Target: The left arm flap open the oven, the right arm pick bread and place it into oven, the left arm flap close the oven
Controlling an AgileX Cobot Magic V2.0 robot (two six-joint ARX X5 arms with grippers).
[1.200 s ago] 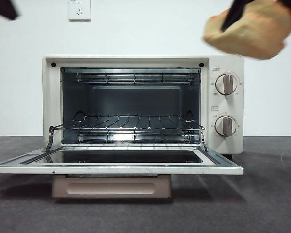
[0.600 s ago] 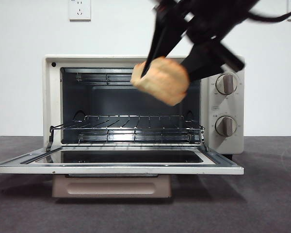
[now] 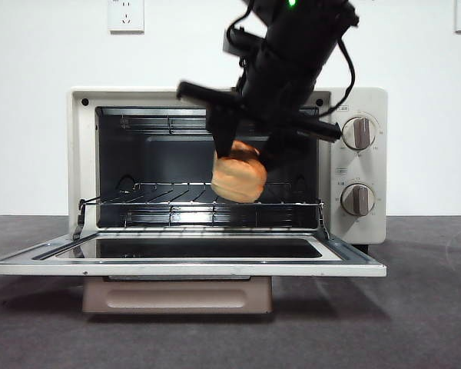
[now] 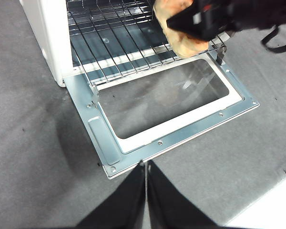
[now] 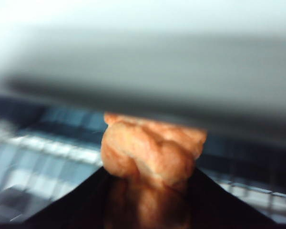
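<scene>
The cream-white oven (image 3: 357, 231) stands with its glass door (image 3: 184, 257) folded down flat and its wire rack (image 3: 177, 196) showing. My right gripper (image 3: 242, 161) comes down from above at the oven's mouth, shut on the golden-orange bread (image 3: 239, 177), which hangs just above the rack's front right part. The bread (image 5: 152, 150) fills the right wrist view between the jaws, and the bread (image 4: 181, 36) also shows in the left wrist view over the rack's edge. My left gripper (image 4: 146, 164) hovers shut in front of the lowered door (image 4: 162, 102), holding nothing.
Two round knobs (image 3: 358, 132) sit on the oven's right panel. The beige handle (image 3: 177, 294) hangs under the lowered door. A dark grey tabletop (image 3: 422, 307) spreads around the oven, with a white wall and a socket (image 3: 126, 15) behind.
The right gripper has carried the bread from high at the right, leftward and down, to the oven's opening just above the rack. The oven door stays open.
</scene>
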